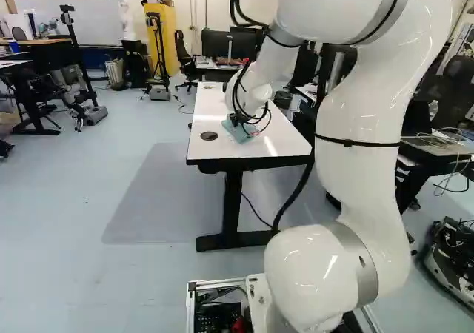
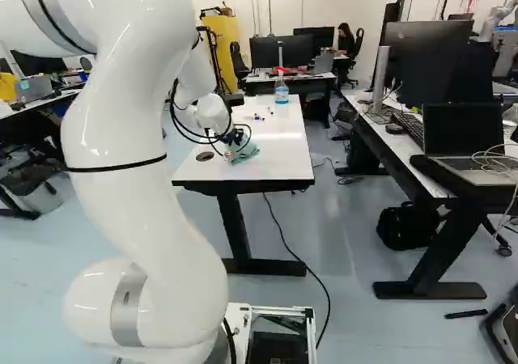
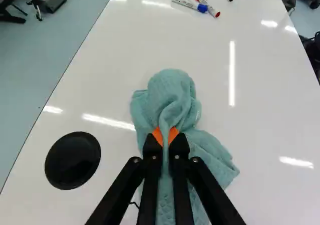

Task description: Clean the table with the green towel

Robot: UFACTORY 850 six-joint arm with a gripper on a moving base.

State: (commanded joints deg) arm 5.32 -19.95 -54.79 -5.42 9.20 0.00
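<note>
Green cloth towel (image 3: 172,92), one: bunched on glossy white counter (image 3: 270,110), gripped by my black, orange-padded pincer (image 3: 165,136), nearly closed. Wiping: unconfirmed. Outstanding, I judge: most surface, including around white plastic markers (image 3: 186,4), one o'clock from pincer.

Nothing's legible here, tbh: the markers (image 3: 186,4) between the long edges of the tabletop (image 3: 125,50) carry print (way too tiny).

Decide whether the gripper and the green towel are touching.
Touching: the wrist view shows a fold of green towel pinched between the gripper's two pads.
</note>
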